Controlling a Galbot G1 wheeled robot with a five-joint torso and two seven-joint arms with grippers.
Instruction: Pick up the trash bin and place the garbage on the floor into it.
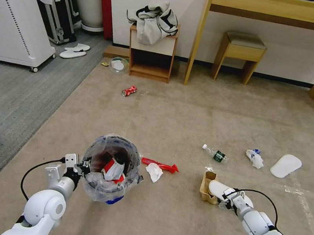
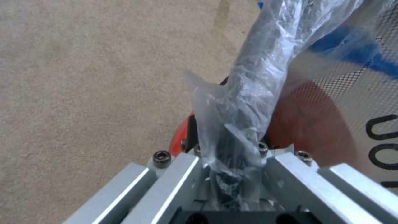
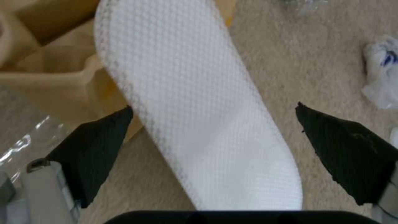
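Note:
The trash bin [image 1: 108, 189], blue and red with a crinkled clear liner, sits in front of me at the lower left with red and white litter inside. My left gripper [image 1: 82, 166] is shut on its near-left rim; the left wrist view shows the gripper [image 2: 232, 155] clamped over rim and bag [image 2: 253, 81]. My right gripper [image 1: 228, 195] is open, its black fingers [image 3: 99, 140] on either side of a flat white slipper [image 3: 195, 93] that lies against a brown carton [image 1: 206, 189] on the beige floor [image 1: 172, 223]. Other garbage: a red wrapper [image 1: 161, 165], white tissue [image 1: 154, 172], bottle [image 1: 216, 154], crumpled tissue [image 1: 254, 158], another slipper [image 1: 285, 165], red can [image 1: 129, 90].
A small wooden cabinet [image 1: 150, 59] with a grey-white jacket [image 1: 153, 19] stands at the back wall, with a stool [image 1: 240, 53] under a desk [image 1: 285, 10]. Grey ribbed carpet [image 1: 13, 98] on the left holds a white slipper pair [image 1: 74, 50], a white machine [image 1: 9, 18] and a plant pot [image 1: 88, 5].

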